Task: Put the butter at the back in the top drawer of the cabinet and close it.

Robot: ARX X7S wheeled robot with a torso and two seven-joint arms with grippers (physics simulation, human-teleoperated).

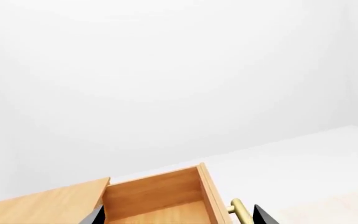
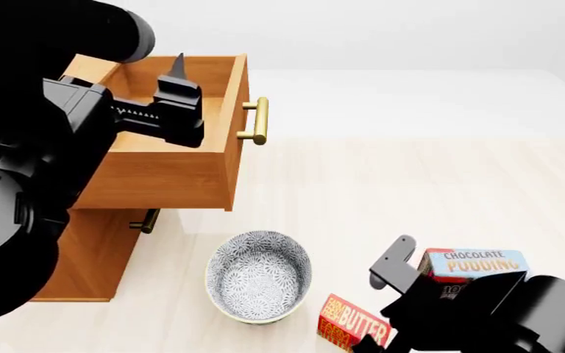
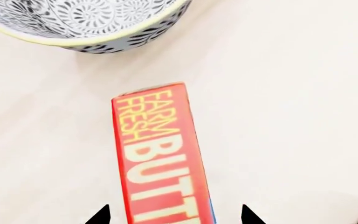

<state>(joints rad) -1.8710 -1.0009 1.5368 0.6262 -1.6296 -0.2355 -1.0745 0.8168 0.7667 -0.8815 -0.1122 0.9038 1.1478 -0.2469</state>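
The butter [image 3: 160,154], likely a light, stiff carton, lies on the floor between the right gripper's [image 3: 174,215] spread fingers [image 3: 99,217], best pinched across its narrow sides.

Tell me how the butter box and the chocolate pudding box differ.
The butter is red with yellow lettering; the chocolate pudding box is blue and dark brown. The butter looks slimmer, the pudding box bulkier. The butter lies nearer the patterned bowl; the pudding box sits farther from it. Both are lettered boxes on the same pale surface.
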